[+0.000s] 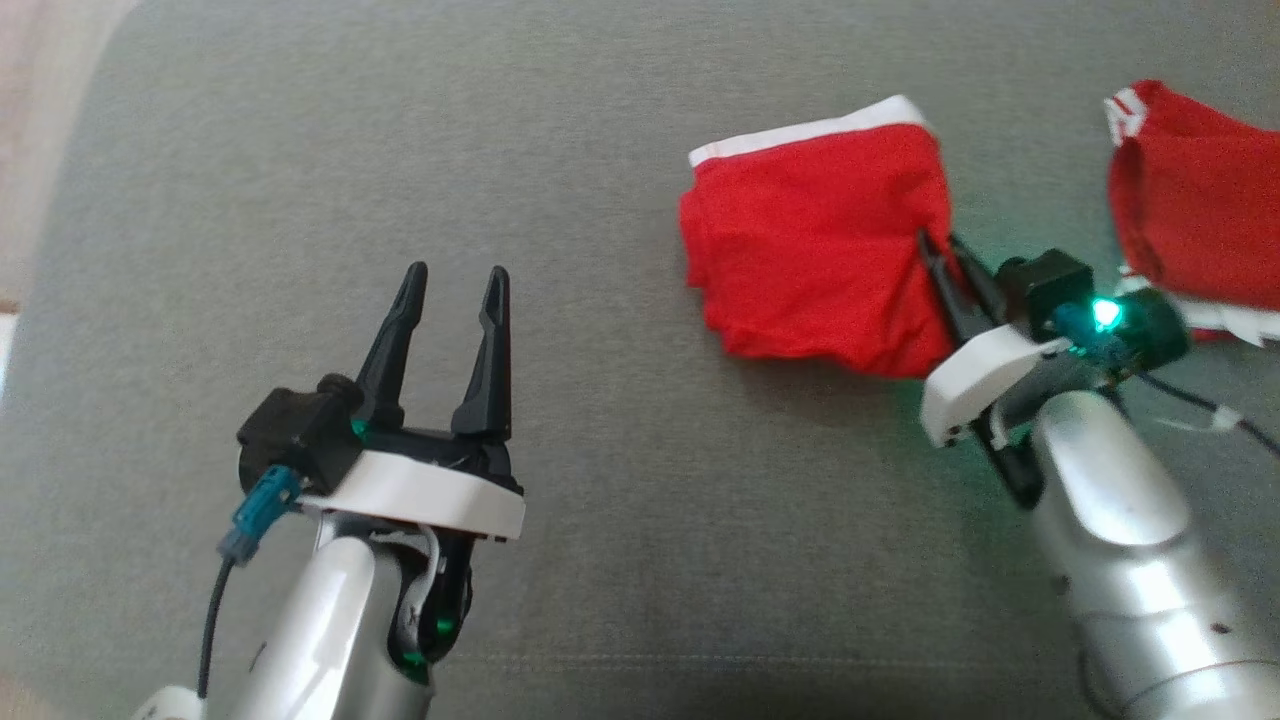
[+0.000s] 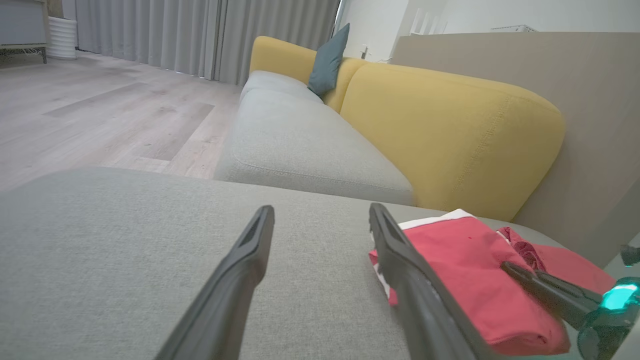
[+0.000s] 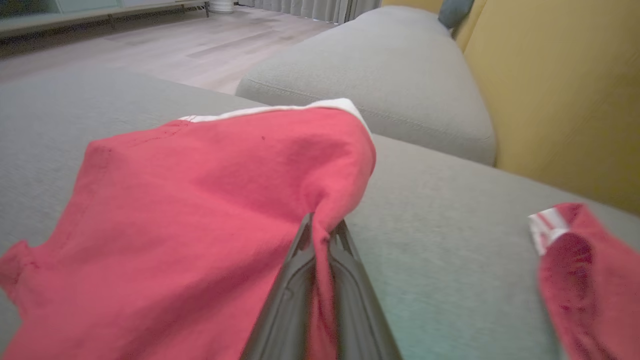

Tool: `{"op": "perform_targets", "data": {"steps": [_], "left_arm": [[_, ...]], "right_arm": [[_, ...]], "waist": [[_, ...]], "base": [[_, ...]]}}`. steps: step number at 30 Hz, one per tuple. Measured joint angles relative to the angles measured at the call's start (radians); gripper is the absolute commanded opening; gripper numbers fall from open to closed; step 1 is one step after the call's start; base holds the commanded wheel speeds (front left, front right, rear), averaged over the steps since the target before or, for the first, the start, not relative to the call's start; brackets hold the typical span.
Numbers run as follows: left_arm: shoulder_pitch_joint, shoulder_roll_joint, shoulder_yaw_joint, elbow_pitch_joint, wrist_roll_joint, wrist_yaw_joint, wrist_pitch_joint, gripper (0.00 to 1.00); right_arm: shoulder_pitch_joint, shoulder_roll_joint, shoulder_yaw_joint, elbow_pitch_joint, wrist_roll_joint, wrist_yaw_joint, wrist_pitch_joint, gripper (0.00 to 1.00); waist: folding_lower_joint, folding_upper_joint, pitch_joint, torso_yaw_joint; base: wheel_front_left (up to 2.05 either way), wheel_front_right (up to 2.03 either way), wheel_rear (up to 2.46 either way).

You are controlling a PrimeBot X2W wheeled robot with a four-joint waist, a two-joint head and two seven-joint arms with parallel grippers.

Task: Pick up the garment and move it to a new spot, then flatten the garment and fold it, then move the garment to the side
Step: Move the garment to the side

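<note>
The folded red garment (image 1: 810,260) lies right of centre on the grey sofa cushion (image 1: 600,500), roughly square, its white-banded edge facing away. The right pincer (image 1: 935,245) is clenched on its right edge. The left pincer (image 1: 455,275) is released, well apart. A second red garment (image 1: 1190,200) lies farther right.

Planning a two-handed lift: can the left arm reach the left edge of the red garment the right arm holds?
Probably yes. Bare cushion lies between the open left gripper and the garment, and the right gripper pinches its right edge, leaving the left edge free.

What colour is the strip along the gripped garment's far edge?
White strip on the red garment; clearest in the head view.
</note>
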Motion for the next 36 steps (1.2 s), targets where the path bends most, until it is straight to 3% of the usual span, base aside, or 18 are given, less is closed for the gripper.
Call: {"op": "perform_targets", "data": {"steps": [5, 13, 18, 25, 36], "left_arm": [[-0.003, 0.000, 0.006, -0.003, 0.008, 0.000, 0.000, 1.00], [-0.059, 0.000, 0.006, -0.007, 0.027, -0.015, 0.000, 1.00], [-0.085, 0.000, 0.007, -0.006, 0.036, -0.027, 0.000, 1.00], [-0.105, 0.000, 0.009, -0.004, 0.042, -0.036, 0.000, 1.00], [-0.105, 0.000, 0.010, -0.004, 0.056, -0.044, 0.000, 1.00]], "right_arm": [[-0.007, -0.099, 0.068, -0.078, -0.014, 0.000, 0.041, 0.00], [-0.072, -0.397, 0.175, -0.193, 0.069, 0.000, 0.126, 0.00], [-0.101, -0.526, 0.177, -0.209, 0.098, 0.000, 0.163, 0.00], [-0.105, -0.567, 0.121, -0.199, 0.102, 0.000, 0.228, 0.00], [-0.090, -0.541, -0.024, -0.205, 0.061, 0.000, 0.255, 0.00]], "waist": [[0.0000, 0.0000, 0.004, -0.047], [0.0000, 0.0000, 0.061, -0.124], [0.0001, 0.0000, 0.106, -0.151], [0.0001, 0.0000, 0.143, -0.167], [0.0000, 0.0000, 0.169, -0.168]], "base": [[0.00, 0.00, 0.00], [0.00, 0.00, 0.00], [0.00, 0.00, 0.00], [0.00, 0.00, 0.00], [0.00, 0.00, 0.00]]}}
